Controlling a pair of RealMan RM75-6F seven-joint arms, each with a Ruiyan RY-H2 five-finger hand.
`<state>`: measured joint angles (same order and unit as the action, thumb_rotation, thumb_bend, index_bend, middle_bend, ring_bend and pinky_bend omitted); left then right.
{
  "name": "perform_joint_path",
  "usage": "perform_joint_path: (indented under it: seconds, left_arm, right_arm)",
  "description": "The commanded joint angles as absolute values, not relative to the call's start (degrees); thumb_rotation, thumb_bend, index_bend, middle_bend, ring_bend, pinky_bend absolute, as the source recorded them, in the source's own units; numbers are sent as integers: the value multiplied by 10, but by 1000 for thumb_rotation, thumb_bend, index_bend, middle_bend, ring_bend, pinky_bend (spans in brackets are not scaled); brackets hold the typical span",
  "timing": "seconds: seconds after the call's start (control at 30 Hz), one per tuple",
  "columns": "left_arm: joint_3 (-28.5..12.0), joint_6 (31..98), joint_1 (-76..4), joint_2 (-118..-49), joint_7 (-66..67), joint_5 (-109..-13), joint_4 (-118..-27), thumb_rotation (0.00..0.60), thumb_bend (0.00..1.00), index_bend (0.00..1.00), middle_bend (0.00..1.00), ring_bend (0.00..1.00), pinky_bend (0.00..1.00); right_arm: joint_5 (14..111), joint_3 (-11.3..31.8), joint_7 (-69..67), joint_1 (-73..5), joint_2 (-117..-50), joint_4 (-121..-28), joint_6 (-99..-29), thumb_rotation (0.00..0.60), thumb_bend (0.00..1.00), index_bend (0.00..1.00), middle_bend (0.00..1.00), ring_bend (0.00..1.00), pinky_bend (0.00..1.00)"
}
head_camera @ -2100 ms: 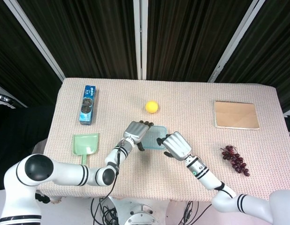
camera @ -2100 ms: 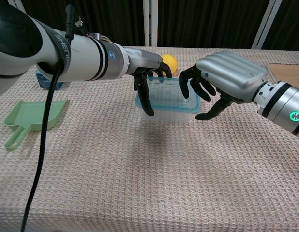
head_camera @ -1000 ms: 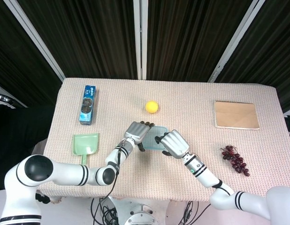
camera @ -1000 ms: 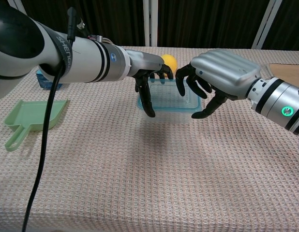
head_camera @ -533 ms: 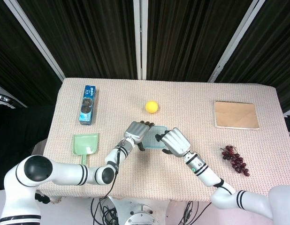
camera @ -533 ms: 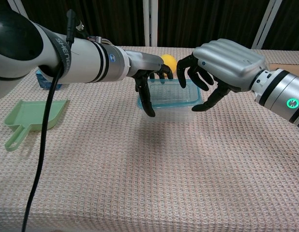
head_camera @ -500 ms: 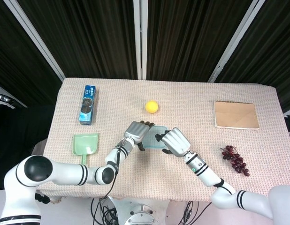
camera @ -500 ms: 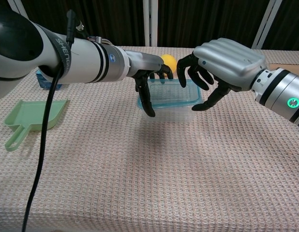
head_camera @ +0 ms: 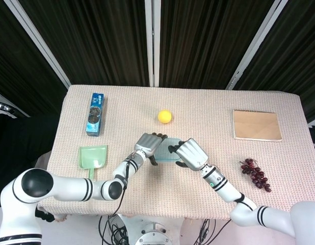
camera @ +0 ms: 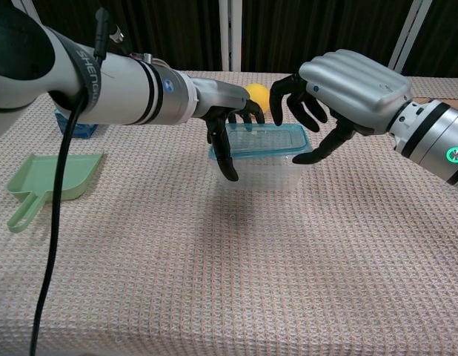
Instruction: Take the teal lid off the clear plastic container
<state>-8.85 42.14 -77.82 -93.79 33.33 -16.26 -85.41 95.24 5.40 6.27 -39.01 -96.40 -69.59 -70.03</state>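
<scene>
The clear plastic container [camera: 259,173] stands at mid-table. My left hand [camera: 230,119] grips its left end, thumb down the near wall and fingers over the far rim. The teal lid [camera: 260,142] is tilted, its right end raised off the container's rim. My right hand [camera: 349,90] pinches that right end between thumb and fingers. From the head view, the left hand [head_camera: 147,144] and right hand [head_camera: 190,154] cover only the ends of the lid [head_camera: 166,152], and the container beneath is hidden.
A yellow ball [head_camera: 164,116] lies just behind the container. A green dustpan [head_camera: 93,157] and a blue box [head_camera: 96,113] are on the left. A brown notebook [head_camera: 256,125] and dark grapes [head_camera: 255,174] are on the right.
My right hand closed onto the lid's right end and rose, lifting that end off the container. The left hand has stayed on the container's left end.
</scene>
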Motion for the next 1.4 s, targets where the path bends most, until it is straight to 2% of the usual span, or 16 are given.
perform_joint_path:
  seconds: [0.03, 0.23, 0.37, 0.57, 0.83, 1.1, 1.4]
  left_arm:
    - [-89, 414, -777, -932, 324, -166, -856, 600, 0, 176, 305, 307, 357]
    - [-87, 403, -777, -924, 308, -172, -861, 600, 0, 91, 274, 297, 354]
    - [-83, 405, -778, -919, 302, -177, -867, 600, 0, 50, 230, 246, 332]
    - [-73, 422, -778, -912, 301, -185, -881, 600, 0, 8, 140, 117, 226]
    - [-61, 465, -767, -908, 307, -211, -900, 600, 0, 3, 103, 79, 205]
    - [-57, 497, -742, -890, 300, -235, -923, 600, 0, 0, 93, 76, 194]
    - [-55, 518, -707, -859, 284, -267, -947, 600, 0, 0, 53, 4, 139]
  right_arm:
    - [967, 49, 45, -392, -978, -669, -718, 600, 363, 490, 725, 709, 964]
    - [970, 46, 39, -393, -990, -648, -726, 600, 447, 491, 728, 713, 966]
    - [970, 44, 45, -394, -996, -643, -725, 600, 500, 509, 732, 721, 969]
    - [969, 39, 39, -394, -1003, -632, -724, 600, 623, 600, 758, 756, 998]
    - [977, 36, 11, -394, -1010, -613, -742, 600, 859, 716, 816, 806, 1000]
    - [981, 39, 15, -387, -999, -612, -769, 600, 910, 751, 834, 816, 1000]
    - [970, 40, 26, -375, -977, -620, -773, 600, 915, 751, 834, 816, 1000]
